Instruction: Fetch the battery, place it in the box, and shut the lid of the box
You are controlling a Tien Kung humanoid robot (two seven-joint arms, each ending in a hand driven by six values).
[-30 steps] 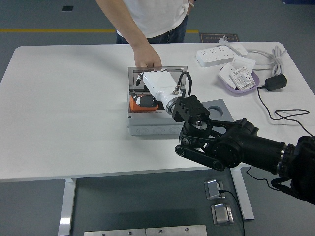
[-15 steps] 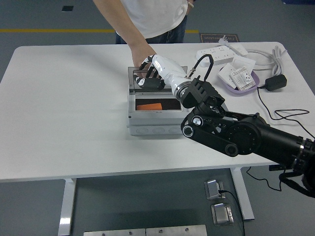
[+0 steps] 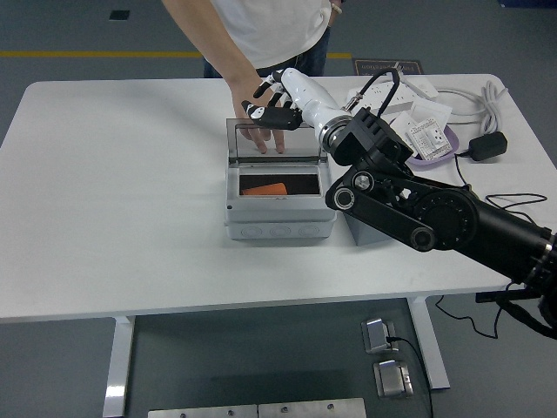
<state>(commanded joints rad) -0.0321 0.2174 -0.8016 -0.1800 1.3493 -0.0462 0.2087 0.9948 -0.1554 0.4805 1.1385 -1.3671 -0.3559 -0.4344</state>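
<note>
The grey box [image 3: 277,219] stands at the table's middle with its clear lid [image 3: 296,144] upright at the back. An orange battery [image 3: 264,188] lies inside the box. My right hand [image 3: 268,109], white with black fingertips, hovers at the lid's top edge, its fingers loosely spread and holding nothing. A person's hand [image 3: 261,132] rests behind the lid and shows through it. My left arm is out of view.
A white power strip [image 3: 383,96], a purple tray [image 3: 435,155] holding a white adapter, a black plug [image 3: 487,145] and cables lie at the back right. My black forearm [image 3: 435,213] crosses the table right of the box.
My right hand rose out of the box, leaving the orange battery inside, and moved back and up to the lid's top edge. The person's hand stays behind the lid.
</note>
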